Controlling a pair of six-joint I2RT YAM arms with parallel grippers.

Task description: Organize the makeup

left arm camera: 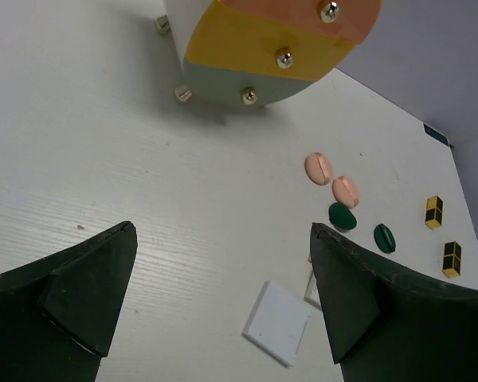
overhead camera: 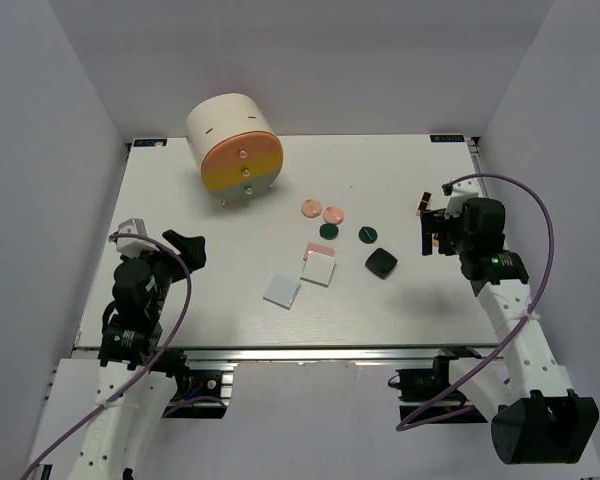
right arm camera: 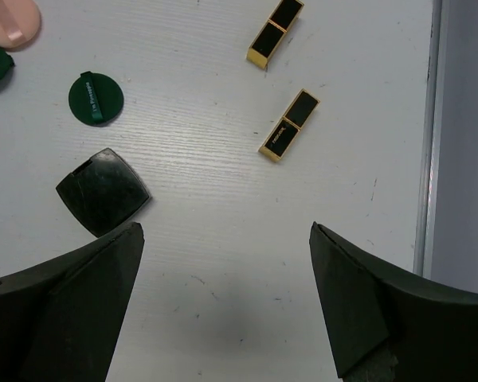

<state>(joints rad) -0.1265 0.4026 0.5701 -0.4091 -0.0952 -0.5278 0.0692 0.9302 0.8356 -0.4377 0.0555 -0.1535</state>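
Right wrist view: makeup lying flat and loose, both grippers empty.
Landmark is the compact [right arm camera: 103, 191]. A green disc [right arm camera: 95, 98] lies just beyond it, the near stick [right arm camera: 289, 124] and far stick [right arm camera: 276, 32] to its right, and the squares [overhead camera: 318, 270] to its left. Right gripper [right arm camera: 227, 235] and left gripper [left arm camera: 223, 239] are spread wide. The pieces are probably light, rigid and slick; pinch the sticks across their long sides.

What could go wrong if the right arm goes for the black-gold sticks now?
1. The black-gold stick nearest the open right pincer and the second stick lie close to the table edge; a glancing touch might push one off.
2. The black compact sits close beside that pincer and could get knocked.
3. The white square seems to overlap the pink square, so lifting one may drag the other.
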